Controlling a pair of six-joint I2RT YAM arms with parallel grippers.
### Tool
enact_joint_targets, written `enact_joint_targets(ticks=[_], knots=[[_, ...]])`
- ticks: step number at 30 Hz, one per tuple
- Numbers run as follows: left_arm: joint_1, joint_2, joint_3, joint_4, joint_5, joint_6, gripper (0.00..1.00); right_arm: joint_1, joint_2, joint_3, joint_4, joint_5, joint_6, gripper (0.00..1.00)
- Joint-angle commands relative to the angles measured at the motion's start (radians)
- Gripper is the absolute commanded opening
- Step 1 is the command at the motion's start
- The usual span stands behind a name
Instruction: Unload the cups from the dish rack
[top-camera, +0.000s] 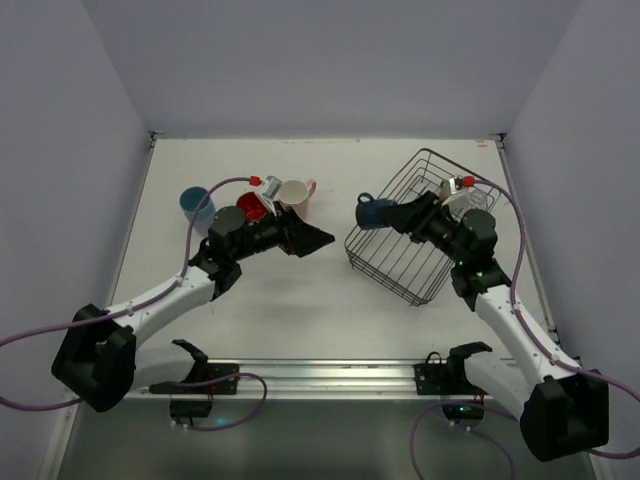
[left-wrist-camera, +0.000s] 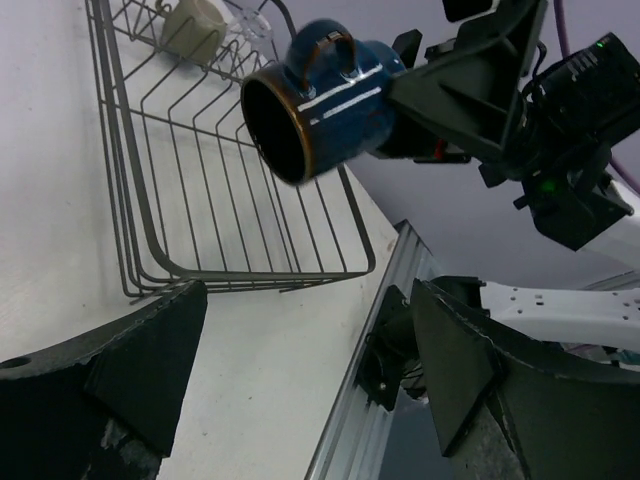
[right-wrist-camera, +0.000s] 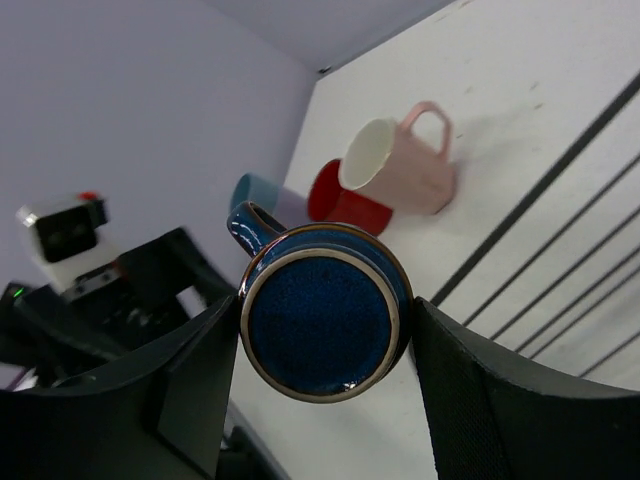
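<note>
My right gripper (top-camera: 388, 214) is shut on a dark blue mug (top-camera: 372, 212), held on its side in the air just left of the black wire dish rack (top-camera: 400, 270). In the right wrist view the mug's base (right-wrist-camera: 320, 325) sits squeezed between both fingers. My left gripper (top-camera: 318, 240) stands open with nothing in it, a short way left of the mug and pointing at it. Seen from the left wrist, the mug's mouth (left-wrist-camera: 280, 130) faces me. A cream mug (left-wrist-camera: 195, 25) lies in the rack (left-wrist-camera: 230, 200). A light blue cup (top-camera: 197, 203), a red cup (top-camera: 252, 207) and a pale pink mug (top-camera: 293, 192) stand on the table behind the left arm.
A metal rail (top-camera: 320, 372) runs along the table's near edge between the two arm bases. White walls close in the table on the left, back and right. The rack sits tilted at the right, close to the right arm.
</note>
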Motion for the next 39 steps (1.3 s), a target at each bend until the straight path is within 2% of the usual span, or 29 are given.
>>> enact_joint_targets(ticks=[1, 8, 16, 20, 21, 23, 24, 27, 28, 30, 35, 38, 39], knots=[[-0.019, 0.077, 0.031, 0.233, 0.069, -0.127, 0.86, 0.074, -0.047, -0.037, 0.235, -0.093, 0.128, 0.18], [-0.079, 0.166, 0.074, 0.297, 0.073, -0.152, 0.82, 0.136, 0.020, -0.068, 0.355, -0.135, 0.198, 0.18], [-0.096, 0.188, 0.065, 0.389, 0.086, -0.181, 0.61, 0.180, 0.146, -0.065, 0.482, -0.185, 0.258, 0.18], [-0.097, 0.182, 0.055, 0.434, 0.079, -0.190, 0.39, 0.211, 0.178, -0.069, 0.519, -0.181, 0.289, 0.18], [-0.099, 0.177, 0.049, 0.441, 0.075, -0.187, 0.21, 0.214, 0.186, -0.071, 0.536, -0.182, 0.295, 0.19], [-0.097, 0.160, 0.043, 0.443, 0.061, -0.175, 0.06, 0.223, 0.198, -0.071, 0.543, -0.184, 0.306, 0.22], [-0.097, 0.151, 0.039, 0.437, 0.055, -0.158, 0.00, 0.225, 0.201, -0.071, 0.542, -0.182, 0.306, 0.25], [-0.097, 0.102, 0.016, 0.405, 0.024, -0.118, 0.00, 0.229, 0.210, -0.071, 0.536, -0.175, 0.299, 0.63], [-0.097, 0.073, 0.006, 0.389, 0.020, -0.102, 0.00, 0.231, 0.212, -0.069, 0.528, -0.169, 0.295, 0.85], [-0.099, 0.038, -0.007, 0.331, 0.023, -0.054, 0.00, 0.229, 0.217, -0.051, 0.470, -0.162, 0.263, 0.99], [-0.099, -0.125, -0.021, 0.095, -0.017, 0.095, 0.00, 0.228, 0.224, -0.020, 0.409, -0.104, 0.200, 0.99], [-0.097, -0.227, -0.006, -0.110, -0.074, 0.201, 0.00, 0.228, 0.241, 0.000, 0.379, -0.090, 0.178, 0.99], [-0.099, -0.246, 0.030, -0.273, -0.145, 0.263, 0.00, 0.226, 0.244, 0.004, 0.369, -0.084, 0.174, 0.99]])
